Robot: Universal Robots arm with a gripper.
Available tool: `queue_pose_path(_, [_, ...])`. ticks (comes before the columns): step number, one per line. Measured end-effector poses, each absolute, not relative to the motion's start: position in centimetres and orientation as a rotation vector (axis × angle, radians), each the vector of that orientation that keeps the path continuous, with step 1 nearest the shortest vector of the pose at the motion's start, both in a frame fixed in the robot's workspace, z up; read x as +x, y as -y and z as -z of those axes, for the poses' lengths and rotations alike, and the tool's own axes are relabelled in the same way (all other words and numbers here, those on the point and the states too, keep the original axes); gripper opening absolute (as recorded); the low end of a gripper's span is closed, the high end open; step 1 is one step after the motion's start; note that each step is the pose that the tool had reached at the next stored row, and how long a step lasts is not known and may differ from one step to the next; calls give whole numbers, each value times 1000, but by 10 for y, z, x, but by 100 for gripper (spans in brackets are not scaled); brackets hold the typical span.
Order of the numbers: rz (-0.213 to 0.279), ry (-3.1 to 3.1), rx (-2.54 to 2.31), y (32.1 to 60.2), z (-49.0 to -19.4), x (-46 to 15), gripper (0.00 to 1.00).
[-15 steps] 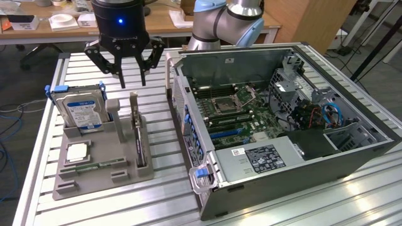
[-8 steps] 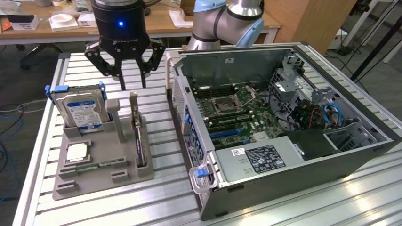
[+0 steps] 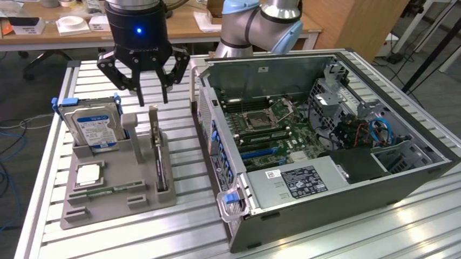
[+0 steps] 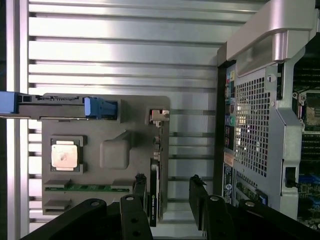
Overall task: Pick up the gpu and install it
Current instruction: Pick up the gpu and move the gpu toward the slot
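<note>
Black fingers (image 3: 139, 89), part open and empty, hang above the upright black-and-green gpu (image 3: 157, 156); straddle its thin edge squarely.

gpu (image 3: 159, 162) upright in holder (image 3: 108, 208) — case (image 3: 324, 210) alongside

One robot arm (image 3: 259, 21) shows at the upper middle of the exterior view, and it carries one gripper (image 3: 153, 101). There is one slatted metal table (image 3: 360, 237). On it, at the lower left of the frame, lies one grey tray (image 3: 115, 208). The tray holds four parts, one of each kind: one hard drive (image 3: 92, 125), one gpu (image 3: 160, 167), one processor chip (image 3: 88, 174) and one memory stick (image 3: 108, 190). At the right of the frame there is one computer case (image 3: 346, 205), with one motherboard (image 3: 281, 135) inside it. One wooden desk (image 3: 183, 29) runs along the top edge.
</note>
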State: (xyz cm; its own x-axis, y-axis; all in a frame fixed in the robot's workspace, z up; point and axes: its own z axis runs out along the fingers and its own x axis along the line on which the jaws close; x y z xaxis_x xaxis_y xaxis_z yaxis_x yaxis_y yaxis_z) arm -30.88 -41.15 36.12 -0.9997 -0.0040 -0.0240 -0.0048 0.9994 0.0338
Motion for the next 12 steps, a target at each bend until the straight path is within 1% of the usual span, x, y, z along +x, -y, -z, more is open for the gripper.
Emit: queue_pose_path(12, [-53,-3117,-7,416,-360,-309,47])
